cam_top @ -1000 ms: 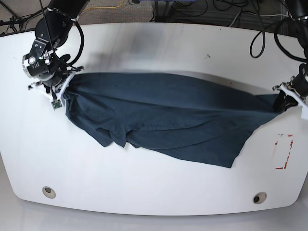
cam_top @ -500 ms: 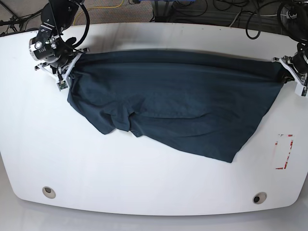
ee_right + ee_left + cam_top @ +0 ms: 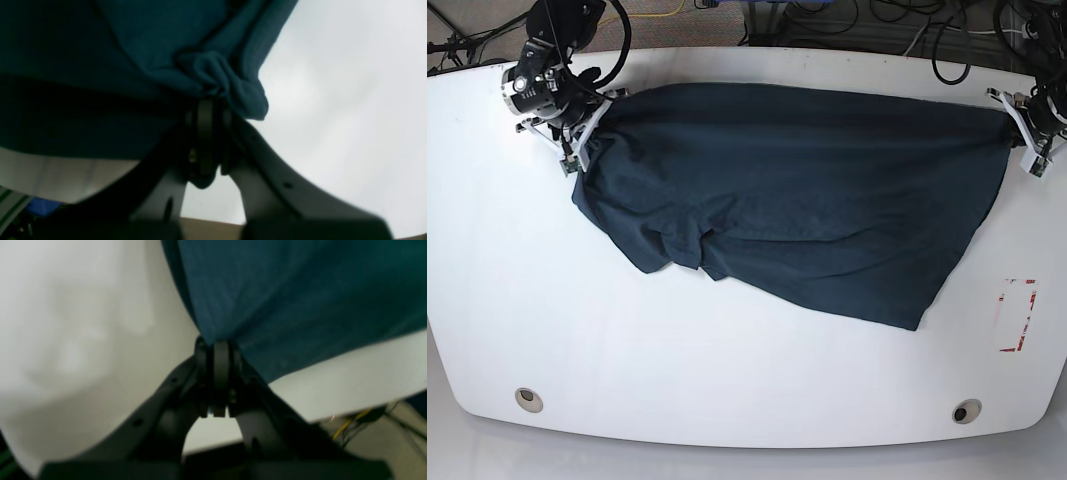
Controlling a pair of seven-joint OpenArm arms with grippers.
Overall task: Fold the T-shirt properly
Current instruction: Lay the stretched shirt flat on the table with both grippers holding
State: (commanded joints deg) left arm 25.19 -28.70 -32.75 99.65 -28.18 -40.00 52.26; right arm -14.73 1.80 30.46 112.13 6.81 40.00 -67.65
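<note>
Nearest us, the front of the white table (image 3: 727, 400) is bare, and the lower edge of the T-shirt (image 3: 797, 200) trails toward it in an uneven diagonal, with a bunched fold near the left-centre. From this we judge the folding has barely begun: we have the cloth stretched sideways, but no fold is laid and wrinkles remain to be smoothed. Farther back, the T-shirt's upper edge runs taut along the rear of the table between our two grippers. Our right gripper (image 3: 208, 100), at the base view's left, is clamped on a gathered wad of fabric. Our left gripper (image 3: 217, 346), at the base view's right, pinches the opposite corner, the cloth fanning away from its closed jaws.
</note>
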